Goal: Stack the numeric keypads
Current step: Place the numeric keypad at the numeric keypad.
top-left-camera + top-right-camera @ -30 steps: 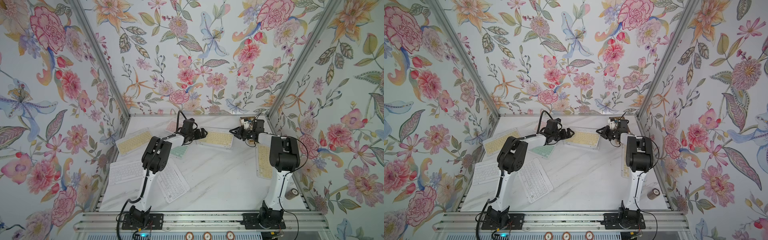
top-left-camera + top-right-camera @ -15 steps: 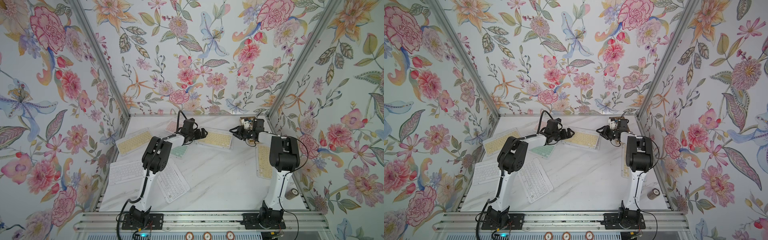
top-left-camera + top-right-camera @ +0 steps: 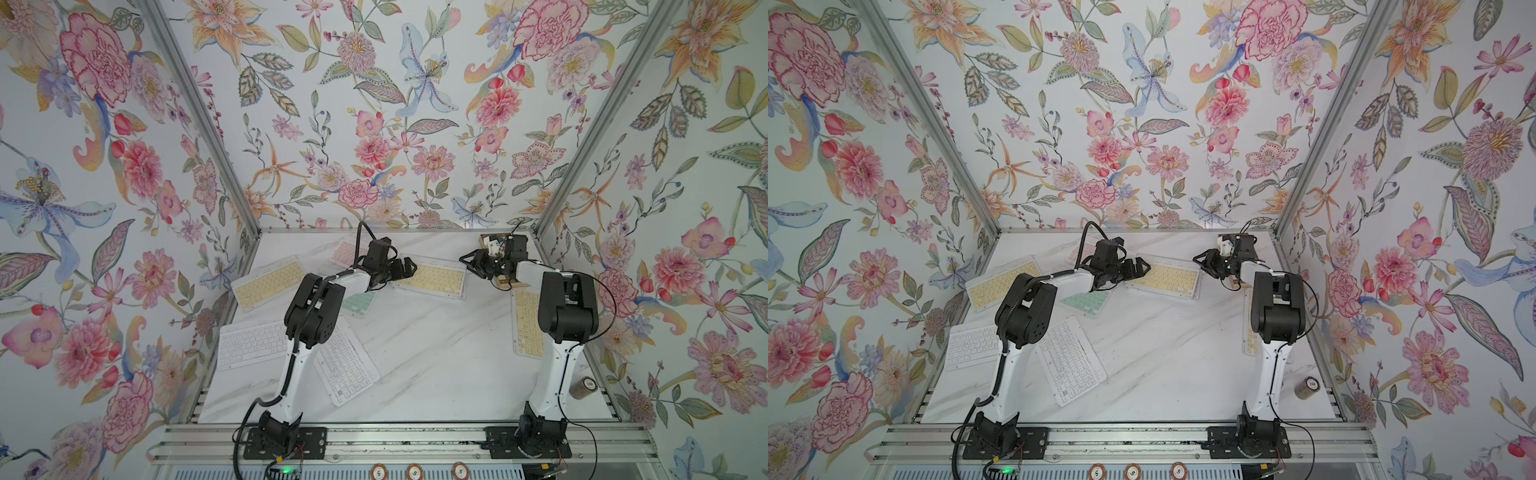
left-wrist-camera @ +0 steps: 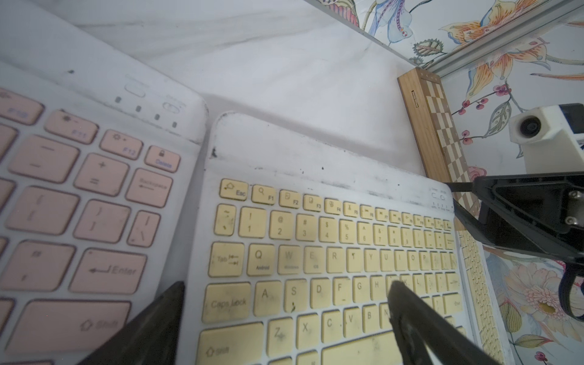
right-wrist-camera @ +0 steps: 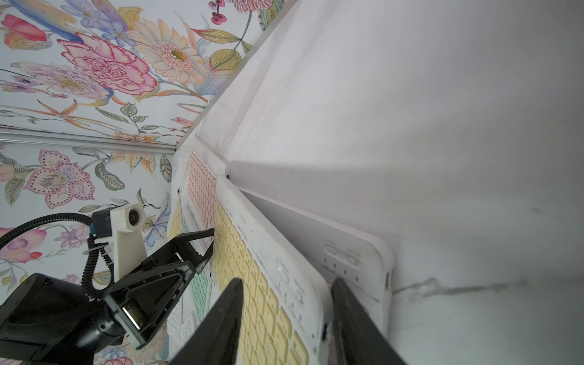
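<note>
Ana: Where is the left claw hanging?

Ben: Over the left end of the far yellow keypad, which is lying flat at the far middle of the bench. Its jaws are standing released and spread wide. The left wrist view is showing one finger by the keypad's left edge and the other above the middle keys.

Ana: And the right claw?

Ben: It is sitting at the same keypad's right end, released too. Its fingers are straddling that end; whether they are touching it I cannot tell.

Ana: Is anything lying under that keypad?

Ben: Yes, a white-framed keypad is peeking out beneath it, shifted a little.

Ana: Where are the others lying?

Ben: A pink keypad is lying just beside its left end, farther back. A mint keypad is lying nearer, partly under the left arm. A second yellow keypad is lying at the left. One white keypad is lying near left, with another white keypad just right of it. A third yellow keypad is lying along the right edge, partly hidden by the right arm. A chessboard is resting in the far right corner.
</note>
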Action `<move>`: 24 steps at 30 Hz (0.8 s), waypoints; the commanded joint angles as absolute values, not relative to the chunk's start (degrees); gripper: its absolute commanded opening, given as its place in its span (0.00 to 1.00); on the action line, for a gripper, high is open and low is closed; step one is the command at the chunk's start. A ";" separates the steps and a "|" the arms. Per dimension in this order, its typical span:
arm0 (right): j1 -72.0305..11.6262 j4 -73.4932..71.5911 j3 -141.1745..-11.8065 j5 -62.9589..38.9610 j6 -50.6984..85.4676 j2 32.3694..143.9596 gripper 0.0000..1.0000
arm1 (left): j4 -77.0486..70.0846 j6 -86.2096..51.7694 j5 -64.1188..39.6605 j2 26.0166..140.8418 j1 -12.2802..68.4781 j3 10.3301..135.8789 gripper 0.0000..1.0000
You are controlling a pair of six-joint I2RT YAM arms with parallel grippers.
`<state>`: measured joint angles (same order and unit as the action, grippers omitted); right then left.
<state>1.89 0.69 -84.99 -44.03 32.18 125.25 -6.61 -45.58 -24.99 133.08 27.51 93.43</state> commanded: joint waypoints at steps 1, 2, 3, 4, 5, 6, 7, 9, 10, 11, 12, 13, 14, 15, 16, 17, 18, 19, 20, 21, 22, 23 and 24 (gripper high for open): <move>1.06 1.67 -86.65 -43.64 32.79 126.90 0.48 | -4.83 -45.23 -24.70 130.43 28.71 92.55 0.99; 0.99 1.71 -86.81 -43.61 32.89 126.96 0.48 | -4.77 -45.21 -24.70 130.32 28.69 92.59 0.99; 0.90 1.67 -86.92 -43.49 33.12 127.10 0.48 | -4.69 -45.26 -24.72 130.19 28.76 92.56 0.99; 0.81 1.82 -87.16 -43.36 33.37 127.25 0.48 | -4.71 -45.26 -24.75 130.17 28.84 92.57 0.99; 0.79 1.82 -87.39 -43.20 33.68 127.35 0.48 | -4.62 -45.23 -24.72 130.08 28.80 92.62 0.99; 0.71 1.86 -87.71 -43.27 33.83 127.45 0.48 | -4.55 -45.22 -24.70 130.00 28.92 92.64 0.99; 0.62 1.80 -87.91 -43.25 33.99 127.59 0.48 | -4.46 -45.25 -24.71 129.90 28.91 92.64 0.99; 0.53 2.20 -88.29 -42.82 34.21 127.70 0.48 | -4.30 -45.17 -24.65 129.73 29.06 92.72 0.99; 0.53 2.20 -88.41 -42.77 34.28 127.69 0.48 | -4.16 -45.13 -24.61 129.65 29.11 92.75 0.99; 0.53 2.11 -88.59 -42.72 34.40 127.65 0.48 | -4.08 -45.17 -24.55 129.56 29.21 92.72 0.99; 0.53 2.18 -88.76 -42.67 34.43 127.78 0.48 | -3.98 -45.08 -24.53 129.47 29.34 92.77 0.99; 0.53 2.34 -89.02 -42.52 34.37 127.79 0.48 | -3.86 -44.96 -24.56 129.39 29.36 92.85 0.99; 0.53 2.50 -89.27 -42.54 34.41 127.93 0.48 | -3.67 -44.91 -24.47 129.30 29.39 92.90 0.99; 0.53 2.66 -89.50 -42.53 34.41 128.02 0.48 | -3.45 -44.79 -24.36 129.21 29.52 92.98 0.99; 0.55 2.89 -89.72 -42.54 34.37 128.15 0.48 | -3.31 -44.74 -24.33 129.20 29.52 93.07 0.99; 0.53 2.98 -89.82 -42.53 34.36 128.24 0.48 | -3.20 -44.68 -24.32 129.11 29.52 93.08 0.99; 0.53 2.99 -89.91 -42.39 34.20 128.23 0.48 | -3.09 -44.65 -24.34 129.11 29.47 93.19 0.99; 0.53 3.11 -89.96 -42.28 34.18 128.30 0.48 | -3.00 -44.61 -24.32 129.11 29.61 93.26 0.99; 0.61 3.31 -90.08 -42.11 33.95 128.40 0.48 | -2.80 -44.55 -24.36 129.21 29.61 93.38 0.99; 0.67 3.34 -90.17 -41.94 33.93 128.45 0.48 | -2.73 -44.53 -24.35 129.11 29.66 93.43 0.99; 0.70 3.41 -90.34 -41.92 33.93 128.54 0.48 | -2.67 -44.47 -24.34 129.11 29.71 93.43 0.99; 0.79 3.57 -90.59 -41.92 33.90 128.74 0.48 | -2.54 -44.47 -24.19 129.16 29.76 93.57 0.99; 0.79 3.77 -90.79 -41.92 33.79 128.78 0.49 | -2.33 -44.41 -24.21 129.11 29.79 93.69 0.99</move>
<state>1.23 2.81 -88.86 -41.67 33.89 127.81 -3.62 -45.36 -23.55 131.98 28.53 93.30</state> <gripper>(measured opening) 0.484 0.995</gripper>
